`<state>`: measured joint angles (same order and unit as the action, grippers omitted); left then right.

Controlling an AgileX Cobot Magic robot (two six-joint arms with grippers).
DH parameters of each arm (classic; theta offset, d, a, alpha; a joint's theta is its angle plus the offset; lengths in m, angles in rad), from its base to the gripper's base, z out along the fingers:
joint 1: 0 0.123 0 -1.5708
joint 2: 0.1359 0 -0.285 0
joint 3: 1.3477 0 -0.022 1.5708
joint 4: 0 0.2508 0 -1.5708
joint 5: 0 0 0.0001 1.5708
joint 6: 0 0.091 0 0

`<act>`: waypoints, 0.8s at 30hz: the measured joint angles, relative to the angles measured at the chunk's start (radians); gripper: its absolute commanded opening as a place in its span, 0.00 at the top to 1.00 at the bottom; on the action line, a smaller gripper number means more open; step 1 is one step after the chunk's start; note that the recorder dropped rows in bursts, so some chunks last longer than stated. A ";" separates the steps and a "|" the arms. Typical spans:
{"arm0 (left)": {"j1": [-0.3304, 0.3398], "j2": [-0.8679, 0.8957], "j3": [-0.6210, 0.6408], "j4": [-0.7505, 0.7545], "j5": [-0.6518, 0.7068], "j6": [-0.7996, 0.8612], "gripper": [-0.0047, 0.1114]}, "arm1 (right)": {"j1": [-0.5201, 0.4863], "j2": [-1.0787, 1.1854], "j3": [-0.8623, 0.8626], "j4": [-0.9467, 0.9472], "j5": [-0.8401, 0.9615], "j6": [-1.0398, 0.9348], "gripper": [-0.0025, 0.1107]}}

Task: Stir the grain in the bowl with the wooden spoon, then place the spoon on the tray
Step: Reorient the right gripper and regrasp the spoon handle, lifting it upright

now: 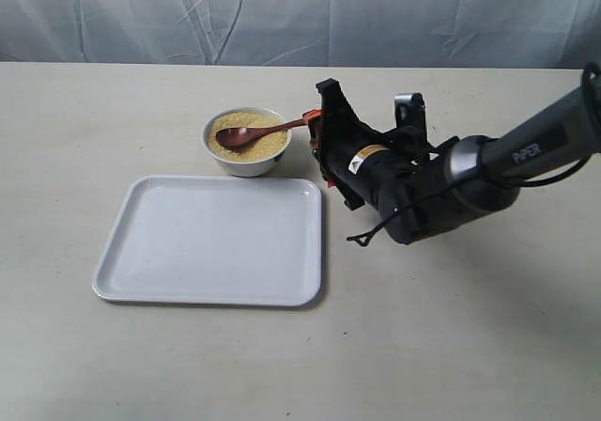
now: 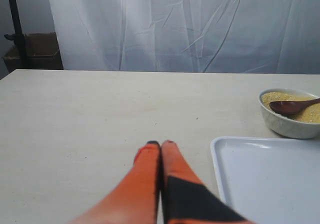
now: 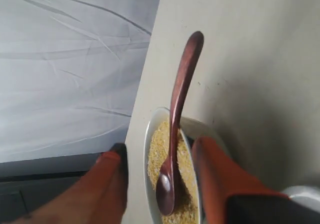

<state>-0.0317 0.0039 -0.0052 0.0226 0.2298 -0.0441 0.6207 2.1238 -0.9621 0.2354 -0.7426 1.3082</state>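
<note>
The white bowl (image 1: 246,164) stands just behind the tray (image 1: 216,242), filled with golden grain (image 1: 270,140). The wooden spoon (image 1: 252,135) lies with its head in the grain and its handle over the rim, pointing right. My right gripper (image 1: 313,132) is at the handle's end, open. In the right wrist view its fingers (image 3: 212,169) stand wide on either side of the spoon (image 3: 177,104) and bowl (image 3: 148,149), touching neither. My left gripper (image 2: 160,144) is shut on nothing, high over the table left of the tray (image 2: 270,179). Bowl (image 2: 287,126) and spoon (image 2: 292,106) show far off.
The tray's white surface holds nothing. A pale tabletop (image 1: 451,327) stretches around tray and bowl, with a white cloth backdrop (image 1: 300,17) behind. The right arm (image 1: 451,181) lies low over the table right of the bowl. A dark stand (image 2: 15,24) is beyond the far edge.
</note>
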 measured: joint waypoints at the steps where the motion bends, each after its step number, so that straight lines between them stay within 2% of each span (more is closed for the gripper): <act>1: 0.000 0.000 0.000 0.000 0.000 0.000 0.96 | 0.000 0.014 -0.019 -0.005 0.004 0.000 0.49; 7: 0.000 0.000 0.000 0.000 0.000 0.000 0.96 | -0.003 0.066 -0.104 -0.017 0.018 0.000 0.48; 13: 0.000 0.000 0.000 0.000 0.000 0.000 0.96 | -0.010 0.116 -0.120 0.052 0.017 -0.007 0.48; 24: 0.000 0.000 0.000 0.000 0.000 0.000 0.96 | -0.010 0.156 -0.147 0.105 -0.085 -0.036 0.49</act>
<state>-0.0317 0.0039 -0.0052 0.0226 0.2298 -0.0441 0.6110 2.2794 -1.1091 0.3405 -0.8280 1.2724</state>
